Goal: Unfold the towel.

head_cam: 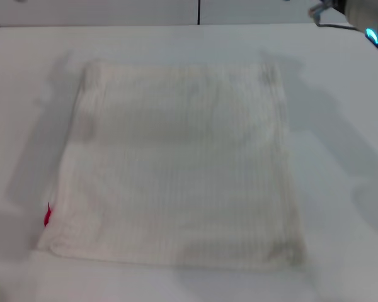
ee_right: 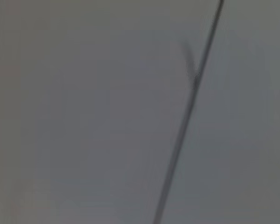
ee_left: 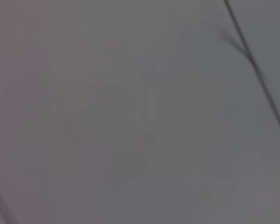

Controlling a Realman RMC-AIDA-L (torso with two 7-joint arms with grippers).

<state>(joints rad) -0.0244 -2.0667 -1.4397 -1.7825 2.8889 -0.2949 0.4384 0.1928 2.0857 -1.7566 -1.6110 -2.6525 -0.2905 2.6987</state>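
The towel [head_cam: 183,163] is a large cream-white cloth with faint ribbed stripes. It lies flat on the white table [head_cam: 340,157] in the middle of the head view. A small red tag [head_cam: 47,215] sticks out at its near left corner. Part of my right arm [head_cam: 365,19] shows at the far right top corner of the head view, away from the towel. Neither gripper shows in any view. The two wrist views show only a blurred grey surface with a thin dark line.
The table's far edge meets a pale wall or cabinet front [head_cam: 198,11] with a dark vertical seam. Bare table surface surrounds the towel on all sides.
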